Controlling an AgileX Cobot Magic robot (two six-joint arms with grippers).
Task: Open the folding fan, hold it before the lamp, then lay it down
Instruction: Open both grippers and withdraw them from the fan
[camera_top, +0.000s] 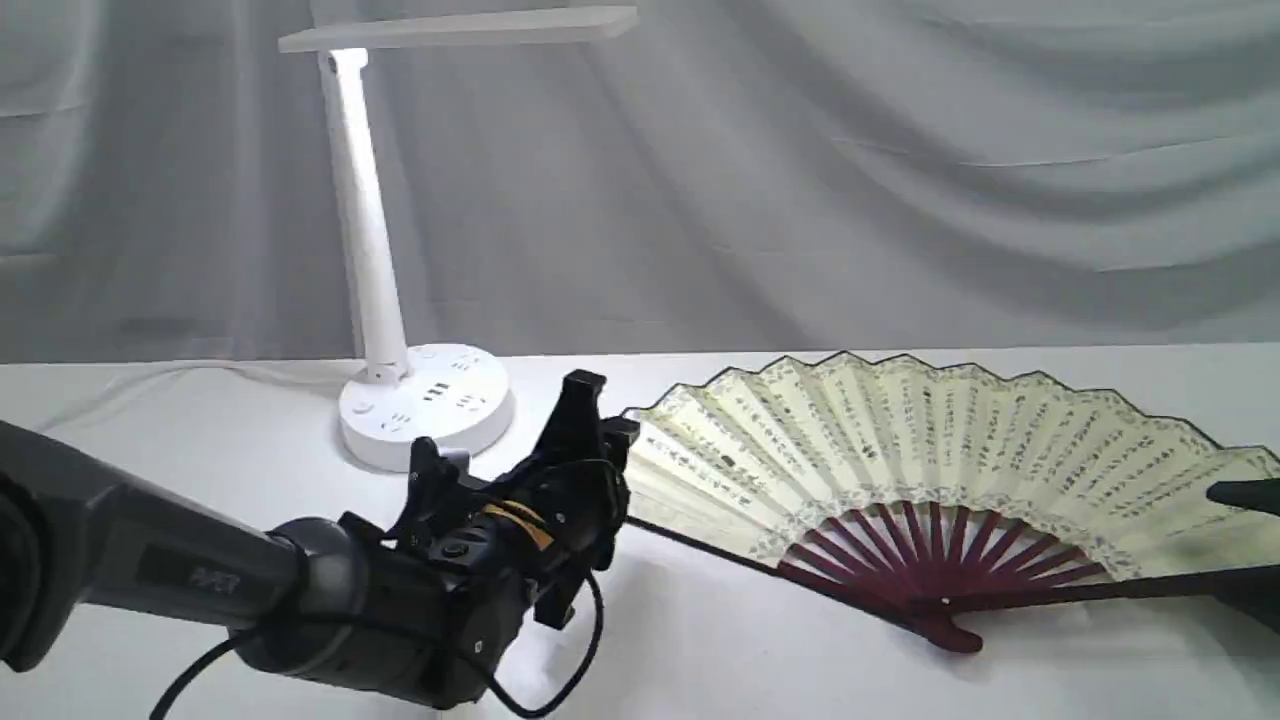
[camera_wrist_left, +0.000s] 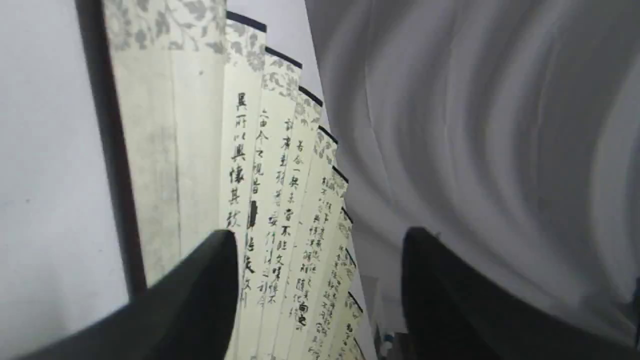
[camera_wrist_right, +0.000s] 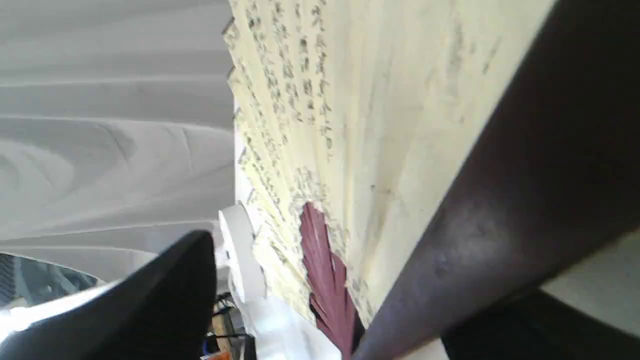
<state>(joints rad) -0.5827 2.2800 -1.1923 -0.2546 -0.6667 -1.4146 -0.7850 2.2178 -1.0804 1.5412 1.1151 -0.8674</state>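
Note:
The folding fan lies spread open and flat on the white table, its cream leaf with black script fanned out and its maroon ribs meeting at the pivot near the front. The lamp stands upright behind and to the left of it. My left gripper is open at the fan's left edge; in the left wrist view, the left gripper has the leaf ahead of its spread fingers. My right gripper is open at the right edge, with the dark guard running between the fingers.
The lamp's round base with sockets sits just behind my left gripper. A grey draped cloth backs the table. A black cable loops under the left wrist.

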